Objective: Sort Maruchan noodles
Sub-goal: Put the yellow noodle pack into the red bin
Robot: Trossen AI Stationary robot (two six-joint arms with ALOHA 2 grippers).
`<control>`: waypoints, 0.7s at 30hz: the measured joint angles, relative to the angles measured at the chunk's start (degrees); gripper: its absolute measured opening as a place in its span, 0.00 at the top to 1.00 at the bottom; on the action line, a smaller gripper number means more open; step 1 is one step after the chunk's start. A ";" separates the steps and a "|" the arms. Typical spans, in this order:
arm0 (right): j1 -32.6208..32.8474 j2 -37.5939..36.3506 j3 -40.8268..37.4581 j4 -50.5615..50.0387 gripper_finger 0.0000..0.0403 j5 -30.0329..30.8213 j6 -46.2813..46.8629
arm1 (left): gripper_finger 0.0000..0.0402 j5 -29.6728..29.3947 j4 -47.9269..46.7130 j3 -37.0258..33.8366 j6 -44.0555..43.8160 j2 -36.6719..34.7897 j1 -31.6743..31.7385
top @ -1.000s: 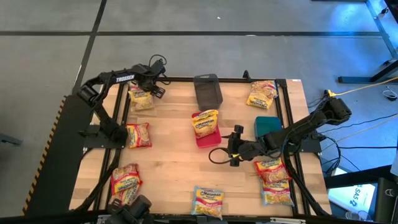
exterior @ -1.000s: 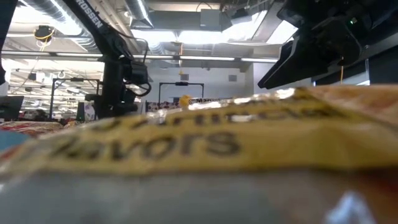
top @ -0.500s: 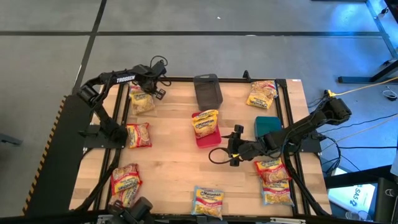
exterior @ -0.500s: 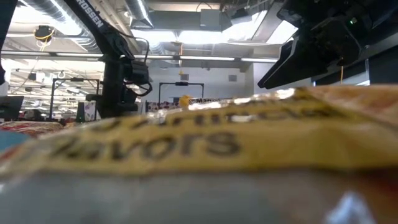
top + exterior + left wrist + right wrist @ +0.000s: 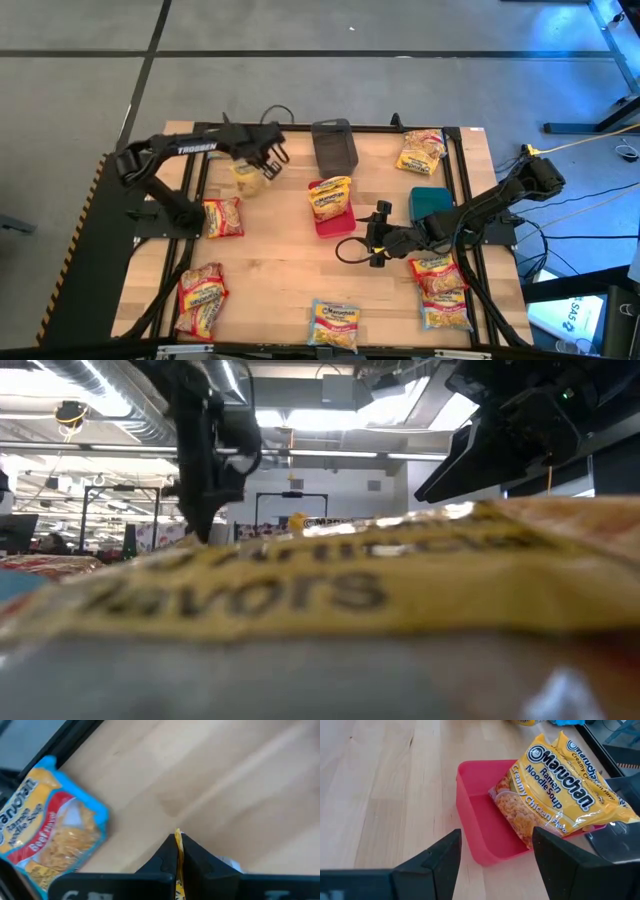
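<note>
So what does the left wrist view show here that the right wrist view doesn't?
Only the left wrist view: the left gripper, jaws shut on a thin yellow packet edge, and a beef packet lying on the table. Only the right wrist view: the right gripper, jaws open, and a creamy chicken packet in the red bin. Both: the wooden table.

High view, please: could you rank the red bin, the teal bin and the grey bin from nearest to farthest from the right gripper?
From the right gripper, open at table centre:
1. Red bin, just beside it toward the left arm.
2. Teal bin, on the right side.
3. Grey bin, at the far edge.
</note>
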 joint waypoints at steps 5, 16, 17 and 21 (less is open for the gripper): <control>0.00 0.00 0.00 -0.02 0.46 -0.49 0.65 | 1.00 -2.42 -0.64 0.00 -5.70 -3.03 -10.09; 0.00 0.00 0.00 0.40 0.46 -4.32 6.53 | 1.00 -6.28 0.80 0.00 -16.82 -4.56 -28.25; 0.00 0.00 0.00 0.70 0.46 -4.38 6.62 | 1.00 -6.57 1.28 0.00 -17.58 -4.56 -29.67; 0.00 0.00 0.00 2.23 0.46 -4.74 8.32 | 1.00 -8.30 3.59 0.00 -20.25 -4.56 -34.59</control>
